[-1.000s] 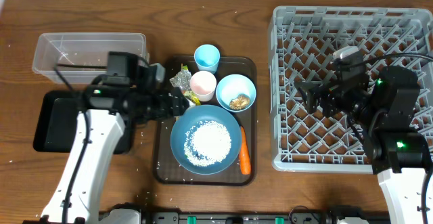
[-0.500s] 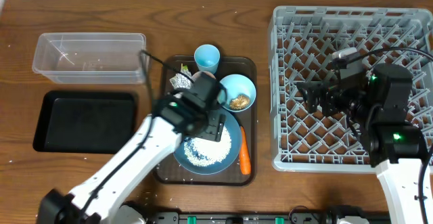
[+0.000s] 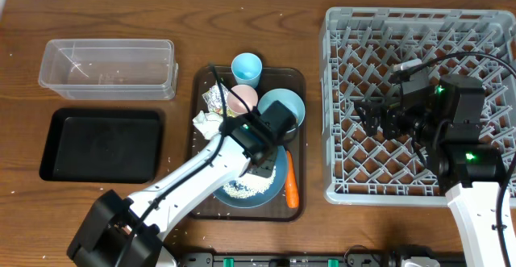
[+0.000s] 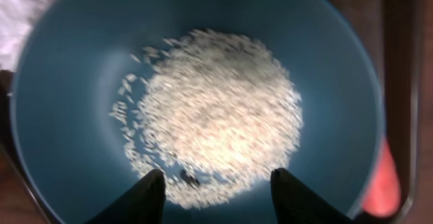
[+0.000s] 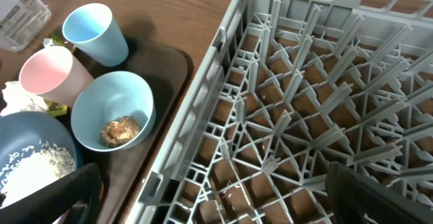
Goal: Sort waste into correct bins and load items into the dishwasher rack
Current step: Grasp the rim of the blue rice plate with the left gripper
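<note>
Bench (image 3: 242, 9): brown wood, carrying everything, with the rack on the right and the bins on the left.
Dishwasher rack (image 3: 334, 106): grey crate with nothing loaded in it.
Serving tray (image 3: 274, 73): dark brown, between bins and rack; it holds all the dishes and most of the waste.
Bins: clear tub (image 3: 109, 89) at the far left, black tray (image 3: 101, 144) just in front of it.
Dark blue bowl (image 4: 81, 82): on the near half of the serving tray, upright, under the left arm.
Left end effector (image 4: 218, 193): fingers apart, hanging over the rice in the bowl and holding nothing.
Right end effector (image 5: 210, 183): fingers apart, poised above the rack, idle.
Step in hand: probably gripping the bowl so the rice can be tipped into a bin.
How to do it well: straddle the near rim, one finger inside and one outside, and close firmly on bare wall rather than on grains. Lift level, clear the tub's wall before tilting, and pour slowly.
Light blue bowl (image 5: 111, 109): behind the dark one, holding a brownish lump (image 5: 120, 130).
Cups: pink cup (image 5: 44, 75) and light blue cup (image 5: 95, 31) stand upright at the tray's back.
Carrot (image 3: 291, 188): lies just right of the dark blue bowl, so the lift should not nudge it.
Rice (image 4: 223, 109): a loose mound at the bowl's centre; it is likely to slide suddenly once tilted.
</note>
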Motion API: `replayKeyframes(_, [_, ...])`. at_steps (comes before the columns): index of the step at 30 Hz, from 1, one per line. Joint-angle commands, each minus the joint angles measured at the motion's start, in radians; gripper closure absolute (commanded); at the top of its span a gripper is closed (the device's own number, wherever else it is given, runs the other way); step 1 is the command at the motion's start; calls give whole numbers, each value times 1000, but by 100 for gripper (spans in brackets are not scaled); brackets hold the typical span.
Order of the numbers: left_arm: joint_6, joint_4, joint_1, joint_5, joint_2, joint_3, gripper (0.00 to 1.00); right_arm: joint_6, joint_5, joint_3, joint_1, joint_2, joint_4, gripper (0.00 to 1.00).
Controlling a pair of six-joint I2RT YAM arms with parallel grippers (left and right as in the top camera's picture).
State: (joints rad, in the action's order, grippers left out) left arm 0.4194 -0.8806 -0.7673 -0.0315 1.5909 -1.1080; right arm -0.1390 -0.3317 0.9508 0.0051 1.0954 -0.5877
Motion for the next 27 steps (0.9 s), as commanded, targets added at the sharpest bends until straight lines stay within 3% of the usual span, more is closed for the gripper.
replayKeyframes(1, [-62, -9, -51, 57, -33, -58, 43, 11, 11, 22, 13, 3, -4, 1])
replayKeyframes(8, [-240, -29, -200, 65, -16, -58, 39, 11, 11, 22, 13, 3, -13, 1])
replayKeyframes(27, [-243, -30, -224, 7, 170, -26, 44, 11, 30, 21, 13, 3, -39, 1])
